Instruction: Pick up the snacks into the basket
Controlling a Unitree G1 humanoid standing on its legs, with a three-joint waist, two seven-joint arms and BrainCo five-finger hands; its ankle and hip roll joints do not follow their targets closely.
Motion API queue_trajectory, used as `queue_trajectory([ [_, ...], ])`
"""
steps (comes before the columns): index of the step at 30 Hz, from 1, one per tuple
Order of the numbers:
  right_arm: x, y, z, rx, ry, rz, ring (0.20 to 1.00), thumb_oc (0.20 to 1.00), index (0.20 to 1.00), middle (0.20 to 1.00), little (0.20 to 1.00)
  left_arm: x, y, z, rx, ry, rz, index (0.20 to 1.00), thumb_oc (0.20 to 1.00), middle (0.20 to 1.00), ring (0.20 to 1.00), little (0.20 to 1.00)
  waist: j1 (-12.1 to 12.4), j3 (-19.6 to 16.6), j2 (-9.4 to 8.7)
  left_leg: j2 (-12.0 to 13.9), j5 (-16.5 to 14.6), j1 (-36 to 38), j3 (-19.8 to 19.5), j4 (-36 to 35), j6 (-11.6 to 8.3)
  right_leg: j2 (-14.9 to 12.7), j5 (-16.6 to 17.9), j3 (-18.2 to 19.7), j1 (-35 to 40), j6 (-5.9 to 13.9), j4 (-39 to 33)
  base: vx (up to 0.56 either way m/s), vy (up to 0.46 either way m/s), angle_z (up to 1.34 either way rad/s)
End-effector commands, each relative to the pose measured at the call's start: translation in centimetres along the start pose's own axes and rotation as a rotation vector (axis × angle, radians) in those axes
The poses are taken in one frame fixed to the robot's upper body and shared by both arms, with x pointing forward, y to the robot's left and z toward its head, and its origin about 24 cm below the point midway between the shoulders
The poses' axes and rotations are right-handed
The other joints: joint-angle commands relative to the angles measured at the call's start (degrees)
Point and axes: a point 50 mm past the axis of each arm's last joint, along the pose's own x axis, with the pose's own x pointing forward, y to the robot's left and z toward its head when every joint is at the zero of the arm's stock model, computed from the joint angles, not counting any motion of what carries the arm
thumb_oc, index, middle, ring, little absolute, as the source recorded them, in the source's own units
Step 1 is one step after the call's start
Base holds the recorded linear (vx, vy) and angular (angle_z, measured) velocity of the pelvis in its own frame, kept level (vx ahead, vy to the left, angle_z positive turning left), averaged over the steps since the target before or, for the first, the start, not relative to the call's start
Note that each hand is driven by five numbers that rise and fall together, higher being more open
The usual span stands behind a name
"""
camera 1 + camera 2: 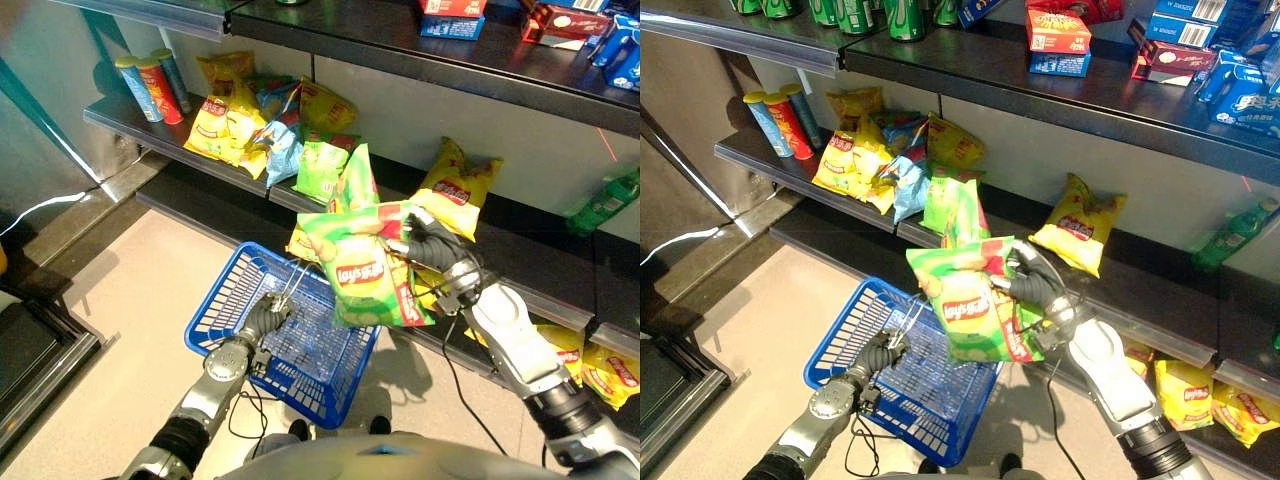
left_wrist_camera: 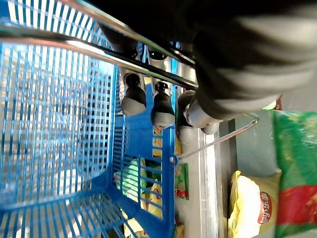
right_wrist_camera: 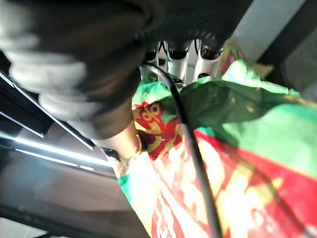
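My right hand (image 1: pixel 432 247) is shut on the top of a green chip bag (image 1: pixel 365 268), which hangs above the far right corner of the blue wire basket (image 1: pixel 225 300). In the right wrist view the fingers (image 3: pixel 178 54) and thumb pinch the green bag (image 3: pixel 237 148). My left hand (image 1: pixel 266 318) is shut on the basket's metal handle (image 2: pixel 124 57), holding the basket above the floor. More snack bags, yellow (image 1: pixel 222 125) and green (image 1: pixel 322 168), lie piled on the low shelf behind; one yellow bag (image 1: pixel 458 185) leans further right.
Three tall chip cans (image 1: pixel 152 85) stand at the shelf's left end. A green bottle (image 1: pixel 605 203) lies at the right. Boxes (image 1: pixel 1058 40) sit on the upper shelf. More yellow bags (image 1: pixel 605 372) lie on the bottom shelf at the right. A dark mat edge (image 1: pixel 40 350) lies left.
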Motion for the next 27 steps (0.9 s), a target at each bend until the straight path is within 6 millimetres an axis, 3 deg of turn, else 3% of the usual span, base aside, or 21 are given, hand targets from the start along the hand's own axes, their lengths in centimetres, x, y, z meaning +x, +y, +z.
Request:
queue_trajectory([
  [1,0.6,0.7,1.9,0.063,-0.124,0.036,0.2,0.2,0.2,0.2,0.2,2.3,1.7,7.2,0.05,-0.309,0.063,0.2,0.2,0.2,0.2,0.2,-0.49,-2.04,-1.98,-3.6,-2.29,-1.42,0.62,1.37,0.98,1.41,-11.87,-0.73,0.14,0.4,11.92,0.0,0.0,0.0],
  [7,0.5,2.6,-0.9,0.141,0.004,0.1,0.2,0.2,0.2,0.2,0.2,2.8,2.2,9.7,0.052,-0.398,0.102,0.2,0.2,0.2,0.2,0.2,-1.09,-1.65,-1.94,-3.29,-2.17,-1.3,1.06,1.25,0.7,1.48,-12.03,-0.3,-0.36,0.24,12.8,0.0,0.0,0.0],
  [12,0.5,3.0,-2.0,0.156,0.053,0.105,0.2,0.2,0.2,0.2,0.2,2.9,2.0,11.1,0.043,-0.449,0.099,0.2,0.2,0.2,0.2,0.2,-1.37,-1.5,-1.88,-3.22,-2.09,-1.23,1.14,1.15,0.62,1.55,-12.0,-0.1,-0.52,0.18,12.98,-0.01,0.0,-0.05],
  [27,-1.0,2.7,-6.8,-0.056,0.28,0.065,0.2,0.2,0.2,0.2,0.2,2.6,0.2,15.3,0.007,-0.613,0.032,0.2,0.2,0.2,0.2,0.2,-1.81,-2.15,-1.47,-3.33,-1.87,-0.71,0.48,0.56,0.63,1.53,-11.99,-0.72,0.43,0.11,11.98,0.0,0.0,-0.01],
])
